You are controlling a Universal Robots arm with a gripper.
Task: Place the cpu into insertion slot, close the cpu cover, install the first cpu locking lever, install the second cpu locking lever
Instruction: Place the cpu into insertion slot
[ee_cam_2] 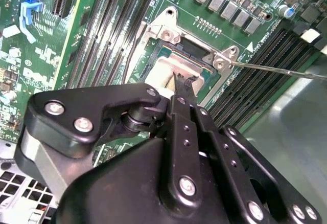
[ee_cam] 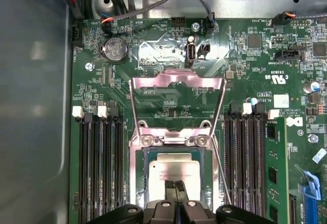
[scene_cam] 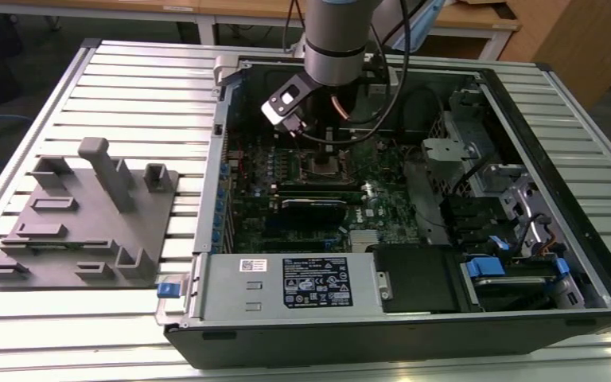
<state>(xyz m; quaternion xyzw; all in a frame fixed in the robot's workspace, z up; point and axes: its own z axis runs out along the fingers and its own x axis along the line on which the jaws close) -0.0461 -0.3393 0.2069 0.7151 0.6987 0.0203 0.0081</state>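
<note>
Narrow, empty fingers (ee_cam: pixel 169 189) of the black gripper (ee_cam: pixel 174 182) meet the silvery-grey square cpu (ee_cam: pixel 173 169), apparently seating it in the dark-framed insertion slot (ee_cam: pixel 173 148), with the silvery window-frame cpu cover (ee_cam: pixel 176 79) open.

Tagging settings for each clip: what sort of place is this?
Probably a robotics lab or workshop: an open computer case lies on a slatted table, a robot arm reaches into it, wooden desks stand behind.

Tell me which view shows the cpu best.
The first wrist view: the cpu lies face-on in the insertion slot, one edge under the pincer. The second wrist view shows it partly behind the pincer; the exterior view shows a glimpse beneath the arm.
</note>
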